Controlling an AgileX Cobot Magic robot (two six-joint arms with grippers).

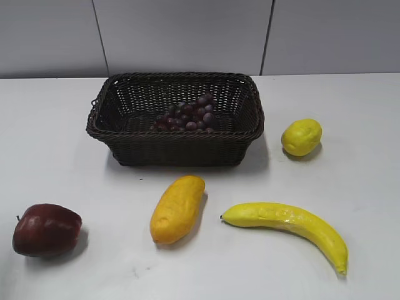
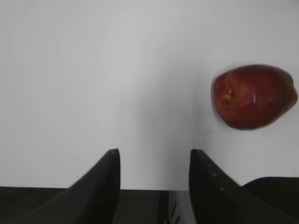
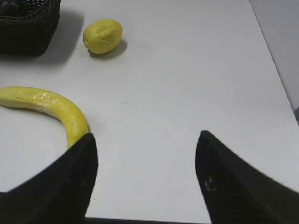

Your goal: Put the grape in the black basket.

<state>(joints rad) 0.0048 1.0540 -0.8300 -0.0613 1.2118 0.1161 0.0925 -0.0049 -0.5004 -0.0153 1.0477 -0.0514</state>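
Grape bunch (image 1: 187,116) sits in the black basket (image 1: 175,150) at upper centre; both hands, left hand (image 2: 154,161) and right hand (image 3: 147,144), gape wide and empty over the bench (image 1: 362,187), so any needless reach risks knocking the basket.

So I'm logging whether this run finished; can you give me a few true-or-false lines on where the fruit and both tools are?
1. The grape lies inside the black basket. True.
2. The left tool is shut on the apple. False: it is open and empty, with the apple off to one side on the table.
3. The banana is in the basket. False: it lies on the table in front of it.
4. The right tool is open and holds nothing. True.
5. The lemon sits to the right of the basket. True.
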